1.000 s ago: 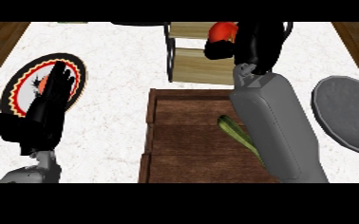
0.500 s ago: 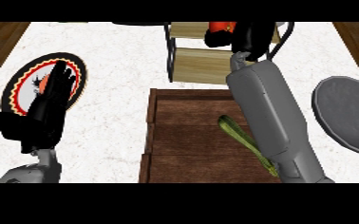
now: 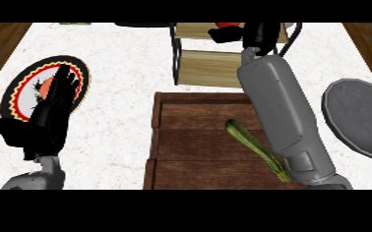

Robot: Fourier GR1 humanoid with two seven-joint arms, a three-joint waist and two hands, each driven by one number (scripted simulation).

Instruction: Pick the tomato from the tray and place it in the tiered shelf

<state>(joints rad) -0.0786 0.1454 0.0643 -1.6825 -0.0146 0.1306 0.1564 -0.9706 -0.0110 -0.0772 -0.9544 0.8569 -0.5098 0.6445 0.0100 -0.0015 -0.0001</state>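
Since a second ago the right hand (image 3: 251, 33) has pushed further out over the tiered shelf (image 3: 210, 64), fingers curled around the tomato (image 3: 227, 25), now over the top tier. Behind its forearm: wooden tray (image 3: 196, 142) holding a green vegetable (image 3: 251, 145). Grey plate (image 3: 352, 115) to its right. Left hand (image 3: 47, 110) rests, fingers straight, over a patterned plate (image 3: 22, 86).

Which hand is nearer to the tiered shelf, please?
The right hand: it is over the tiered shelf, curled round the tomato. The left hand rests open far off, over the plate.
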